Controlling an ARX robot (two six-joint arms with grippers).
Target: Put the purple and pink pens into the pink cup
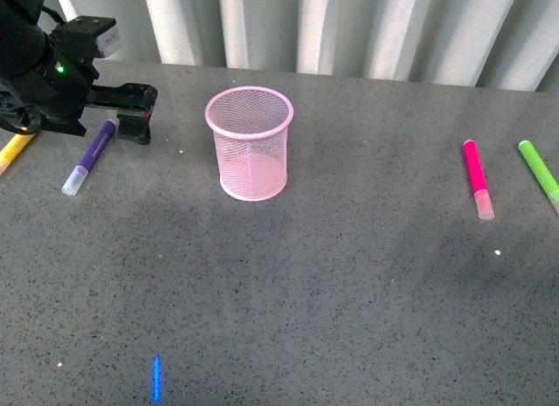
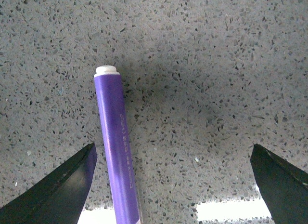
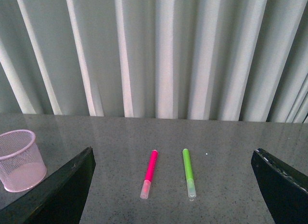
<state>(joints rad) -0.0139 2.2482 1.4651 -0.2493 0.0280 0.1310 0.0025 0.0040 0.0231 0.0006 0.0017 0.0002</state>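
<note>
While my left gripper (image 1: 140, 111) hangs wide open over its far end, the purple pen (image 1: 90, 156) lies slanted left of the pink cup (image 1: 250, 144), cap nearest me. Pink pen (image 1: 477, 179) lies well right, cap near; right gripper (image 3: 172, 154) gapes too.

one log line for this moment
left gripper: jaws open astride purple pen, no grasp | right gripper: jaws open, empty | pink pen: lying right of pink cup | pink cup: upright, empty

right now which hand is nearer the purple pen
Left. The left hand is open over the purple pen; the right hand faces the pink pen, far off.
</note>
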